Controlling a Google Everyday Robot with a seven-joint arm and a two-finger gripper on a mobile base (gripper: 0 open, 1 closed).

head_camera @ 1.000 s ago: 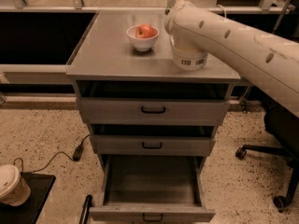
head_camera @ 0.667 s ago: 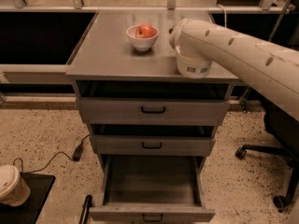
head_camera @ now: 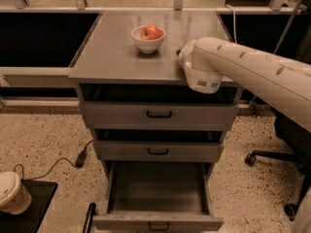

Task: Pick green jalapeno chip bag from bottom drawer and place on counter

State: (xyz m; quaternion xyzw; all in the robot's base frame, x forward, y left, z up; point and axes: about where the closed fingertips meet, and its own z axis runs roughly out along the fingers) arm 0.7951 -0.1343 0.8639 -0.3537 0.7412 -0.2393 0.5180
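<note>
The bottom drawer (head_camera: 158,221) is pulled open; the part of its inside that shows is bare grey metal. The green jalapeno chip bag is not in view. The counter (head_camera: 112,52) is the cabinet's flat grey top. My white arm (head_camera: 243,67) reaches in from the right over the counter's front right corner, and its round end link (head_camera: 201,79) hangs just past the front edge. My gripper is hidden behind that link; only a small dark bit (head_camera: 179,50) peeks out at its left.
A white bowl (head_camera: 148,41) holding a red apple (head_camera: 151,32) stands at the counter's back middle. Two shallower drawers (head_camera: 159,114) sit above the open one. A paper cup (head_camera: 12,193) stands on a black surface at left, with a cable (head_camera: 80,158) nearby. A chair base (head_camera: 272,159) is at right.
My arm has swung forward and down, from the counter's right middle to its front right corner. The bowl and drawers have not moved.
</note>
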